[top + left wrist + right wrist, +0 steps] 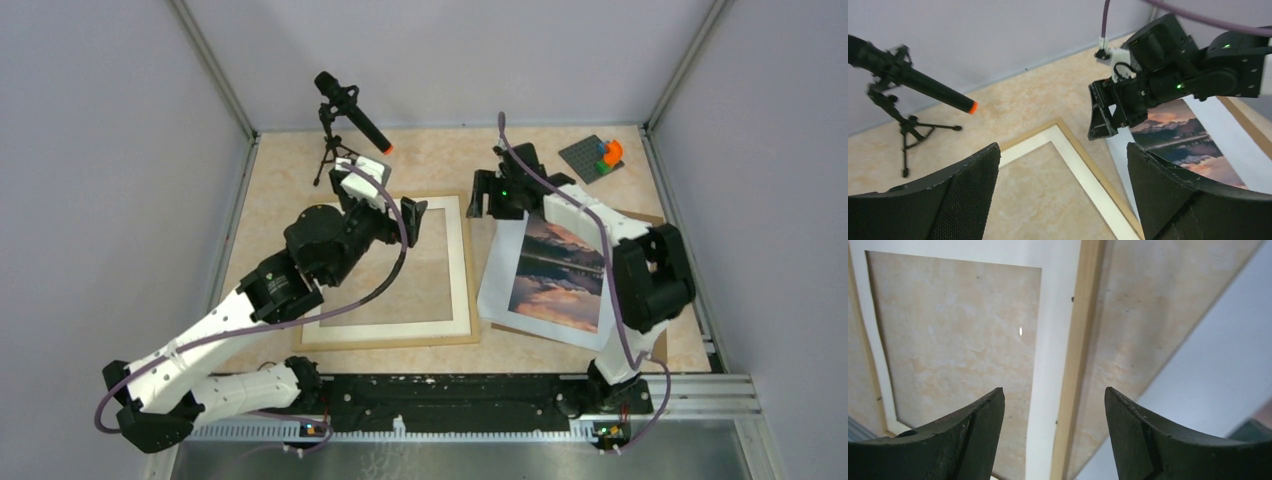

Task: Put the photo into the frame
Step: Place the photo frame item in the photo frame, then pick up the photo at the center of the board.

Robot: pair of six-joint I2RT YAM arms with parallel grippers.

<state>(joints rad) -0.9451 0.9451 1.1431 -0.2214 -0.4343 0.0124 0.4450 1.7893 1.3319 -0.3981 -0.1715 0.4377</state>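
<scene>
Grey walls close off a pale, marble-patterned surface (440, 160). At its far left we see a black microphone (352, 110) with an orange tip, tilted on a small tripod (328, 155).

Next comes the frame (390, 343), lying flat with a white mat (458, 270) inside its light wood strips; the surface shows through the mat's window. The left gripper (1063, 150) hangs above the frame's far right part with its jaws spread wide and nothing between them. From its wrist view the frame's far right corner lies below, between the two fingers.

Just right of the frame, the right gripper (1053, 390) hovers over the frame's right strip and the narrow strip of bare surface beside it. Its jaws stand apart and we see nothing held in them. The white edge of the photo (560, 275) lies to the right of them, apart from both fingers.

The photo itself rests flat and slightly skewed on a brown backing board (650, 215), outside the frame and just beside its right edge. Its far left corner lies near the right gripper, and the right arm crosses above its right side.

At the far right corner sits a dark grey brick plate (598, 157) carrying a few coloured bricks.
</scene>
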